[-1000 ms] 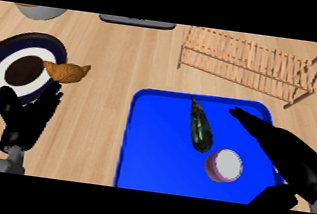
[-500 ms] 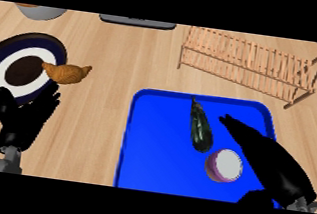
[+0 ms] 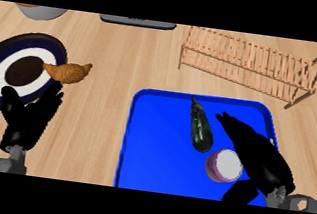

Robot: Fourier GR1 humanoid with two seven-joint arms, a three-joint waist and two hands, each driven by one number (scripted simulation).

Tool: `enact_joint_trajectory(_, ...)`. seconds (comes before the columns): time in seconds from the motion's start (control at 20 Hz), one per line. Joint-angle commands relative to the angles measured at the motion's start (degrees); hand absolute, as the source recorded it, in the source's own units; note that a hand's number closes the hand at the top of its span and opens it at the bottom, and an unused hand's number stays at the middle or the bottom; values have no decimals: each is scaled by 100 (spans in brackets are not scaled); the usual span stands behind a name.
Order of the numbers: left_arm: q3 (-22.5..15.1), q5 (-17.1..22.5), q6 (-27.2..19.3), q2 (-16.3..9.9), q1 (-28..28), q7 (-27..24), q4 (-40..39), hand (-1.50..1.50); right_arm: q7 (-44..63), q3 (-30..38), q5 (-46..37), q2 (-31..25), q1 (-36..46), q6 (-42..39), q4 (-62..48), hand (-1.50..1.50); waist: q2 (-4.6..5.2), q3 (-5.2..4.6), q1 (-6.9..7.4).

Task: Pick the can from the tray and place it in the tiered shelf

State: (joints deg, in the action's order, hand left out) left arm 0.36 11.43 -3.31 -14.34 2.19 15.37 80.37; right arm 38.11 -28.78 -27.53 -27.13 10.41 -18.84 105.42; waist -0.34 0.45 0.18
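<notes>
Right hand [image 3: 259, 155] is over the blue tray [image 3: 153, 143], fingers straight and holding nothing, the can [image 3: 225, 166] just left of its palm, beside the dark eggplant [image 3: 201, 126]. Left hand [image 3: 26, 117] rests with relaxed fingers on the desk [image 3: 123, 59]. Wooden shelf [image 3: 252, 66] stands far ahead.

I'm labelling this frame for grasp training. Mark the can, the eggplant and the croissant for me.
can [image 3: 224, 165]: head view, on its pale round top face.
eggplant [image 3: 201, 126]: head view, on the middle of its dark body.
croissant [image 3: 68, 71]: head view, on its golden middle.
</notes>
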Motion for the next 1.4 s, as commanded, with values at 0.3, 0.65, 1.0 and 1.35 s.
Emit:
enact_joint_trajectory(0.3,-61,-174,19,214,-174,274,34,0,-701,250,-533,743,251,122,-932,-150,37,-44,17)
enact_joint_trajectory(0.65,304,-86,364,60,60,-40,-574,0,-1344,177,-935,878,-28,244,-1313,-150,38,-46,-12)
enact_joint_trajectory(1.0,180,-197,45,267,206,364,-224,0,-1936,-224,-959,910,262,-346,-1516,150,40,-45,-6)
enact_joint_trajectory(1.35,221,-285,195,246,21,59,-305,0,-1301,-116,-1209,1578,-104,141,-1301,150,41,-46,1)
